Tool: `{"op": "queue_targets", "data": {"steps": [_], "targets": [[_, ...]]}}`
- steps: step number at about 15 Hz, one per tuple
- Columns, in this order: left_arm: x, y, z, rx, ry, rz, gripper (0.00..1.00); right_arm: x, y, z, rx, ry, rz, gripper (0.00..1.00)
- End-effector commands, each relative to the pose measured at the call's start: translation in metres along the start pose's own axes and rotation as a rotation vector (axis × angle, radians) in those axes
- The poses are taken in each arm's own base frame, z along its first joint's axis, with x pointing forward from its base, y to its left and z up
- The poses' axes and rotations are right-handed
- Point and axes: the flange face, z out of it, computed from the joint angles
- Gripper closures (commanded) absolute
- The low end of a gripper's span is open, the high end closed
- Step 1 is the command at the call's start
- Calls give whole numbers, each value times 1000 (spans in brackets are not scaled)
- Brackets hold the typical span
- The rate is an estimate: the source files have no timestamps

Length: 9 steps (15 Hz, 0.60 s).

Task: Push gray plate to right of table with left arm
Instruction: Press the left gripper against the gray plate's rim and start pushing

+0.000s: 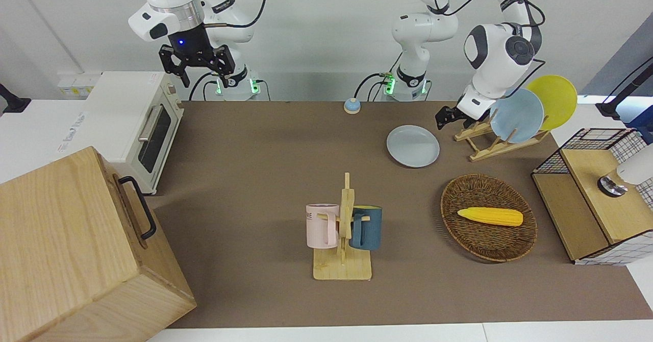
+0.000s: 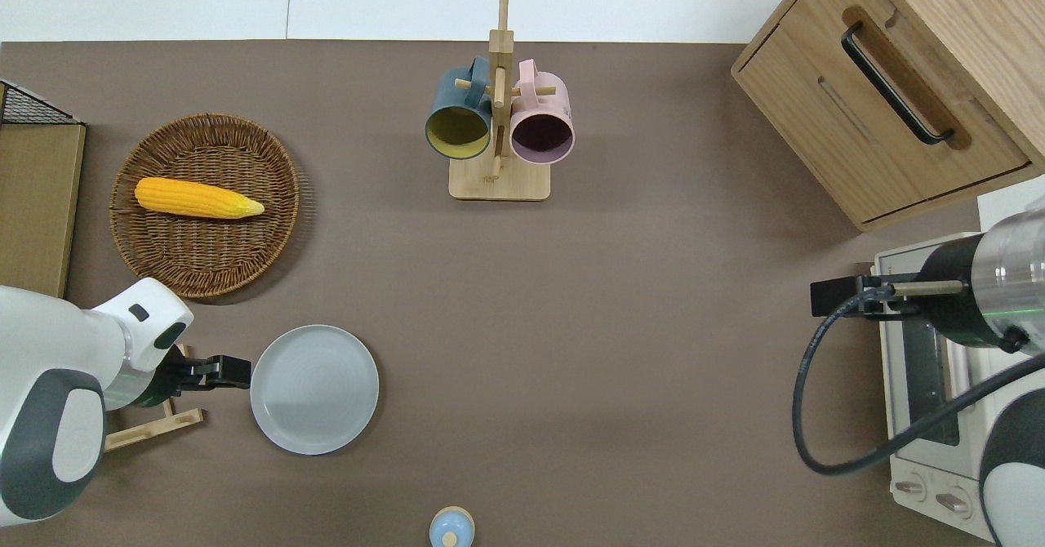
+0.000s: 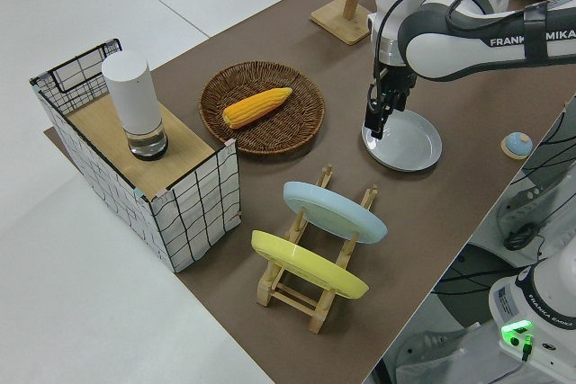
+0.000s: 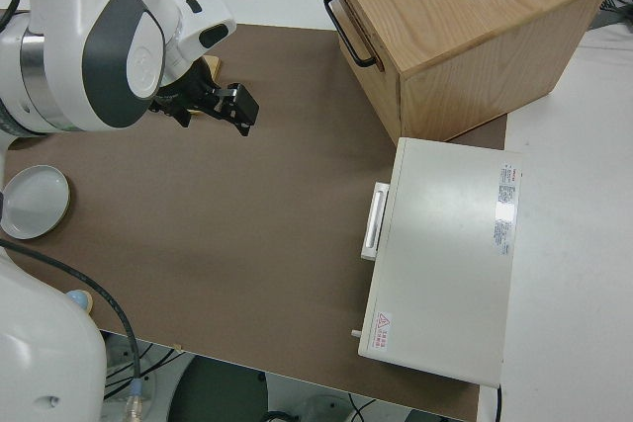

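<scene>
Gray plate (image 2: 314, 389) has left gripper (image 2: 231, 371) hovering near rim.

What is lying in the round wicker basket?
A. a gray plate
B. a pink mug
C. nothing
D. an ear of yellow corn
D: the wicker basket holds a single ear of yellow corn, lying on its side; the overhead and front views both show it.

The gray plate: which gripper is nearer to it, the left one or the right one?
Left. The left gripper is right beside the gray plate's rim, at the edge toward the left arm's end of the table. The right arm is parked.
</scene>
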Motion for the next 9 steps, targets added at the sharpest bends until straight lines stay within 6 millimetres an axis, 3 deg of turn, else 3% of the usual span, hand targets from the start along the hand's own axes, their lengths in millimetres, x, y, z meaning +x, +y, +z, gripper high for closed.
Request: {"op": "queue_targets", "data": {"steps": [1, 5, 9], "targets": [[-19, -8, 32, -23, 38, -28, 34, -8, 1, 0, 9, -4, 21, 5], [-31, -12, 76, -70, 59, -79, 38, -8, 1, 0, 9, -4, 21, 5], [-33, -13, 85, -75, 58, -97, 38, -8, 1, 0, 9, -5, 20, 5]]}}
